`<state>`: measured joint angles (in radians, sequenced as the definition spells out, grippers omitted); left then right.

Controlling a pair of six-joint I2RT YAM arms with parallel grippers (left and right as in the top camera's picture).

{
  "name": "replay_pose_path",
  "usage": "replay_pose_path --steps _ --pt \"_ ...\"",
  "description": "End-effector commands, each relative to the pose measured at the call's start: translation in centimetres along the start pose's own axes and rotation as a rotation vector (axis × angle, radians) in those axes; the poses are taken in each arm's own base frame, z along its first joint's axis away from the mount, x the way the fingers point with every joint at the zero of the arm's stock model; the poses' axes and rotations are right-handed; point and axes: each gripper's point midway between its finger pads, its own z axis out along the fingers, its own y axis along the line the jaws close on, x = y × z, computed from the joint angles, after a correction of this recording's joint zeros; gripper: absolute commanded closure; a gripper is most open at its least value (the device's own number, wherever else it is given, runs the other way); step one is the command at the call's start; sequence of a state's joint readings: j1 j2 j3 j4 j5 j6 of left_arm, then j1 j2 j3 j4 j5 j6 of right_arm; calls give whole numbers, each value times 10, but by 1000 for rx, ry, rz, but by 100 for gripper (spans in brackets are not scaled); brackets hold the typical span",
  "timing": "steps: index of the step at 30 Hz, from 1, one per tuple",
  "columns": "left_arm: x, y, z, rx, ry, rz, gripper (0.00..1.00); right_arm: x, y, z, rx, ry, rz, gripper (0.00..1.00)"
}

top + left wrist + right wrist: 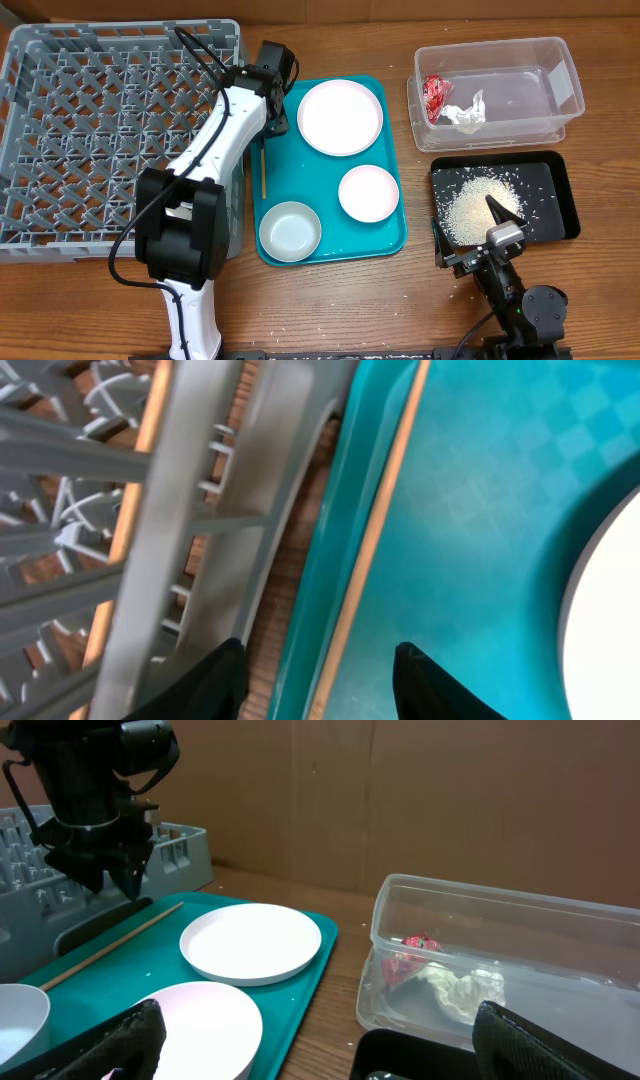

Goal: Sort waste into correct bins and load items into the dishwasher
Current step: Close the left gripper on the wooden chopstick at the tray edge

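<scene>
One wooden chopstick [370, 540] lies along the left inner edge of the teal tray [390, 240]. My left gripper [320, 682] is open, low over that edge, with a finger on each side of the chopstick. The large white plate [340, 117], the smaller white dish [368, 192] and the white bowl [290, 230] sit on the teal tray. The red wrapper [436, 97] and white tissue [465, 112] lie in the clear tub [540, 110]. Rice [475, 208] lies in the black tray [555, 200]. My right gripper [470, 228] is open and empty at that tray's near-left corner. The cup is out of view.
The grey dish rack [70, 130] stands at the left, its wall right beside the teal tray's rim. A thin orange-brown strip [140, 470] shows behind the rack wall; I cannot tell what it is. A few rice grains lie on the table by the front edge.
</scene>
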<state>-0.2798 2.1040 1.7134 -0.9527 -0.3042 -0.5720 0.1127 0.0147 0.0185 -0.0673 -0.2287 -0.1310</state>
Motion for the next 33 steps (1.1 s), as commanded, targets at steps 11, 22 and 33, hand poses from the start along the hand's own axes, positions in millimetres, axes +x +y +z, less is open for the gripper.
replay_pose_path --steps 11,22,33 --pt "30 2 31 13 59 60 48 1 -2 0 10 -8 -3 0" --pt "42 5 38 2 86 71 50 1 -2 0 10 -8 -3 0" --pt "55 5 45 13 117 76 51 1 -2 0 10 -8 -3 0"
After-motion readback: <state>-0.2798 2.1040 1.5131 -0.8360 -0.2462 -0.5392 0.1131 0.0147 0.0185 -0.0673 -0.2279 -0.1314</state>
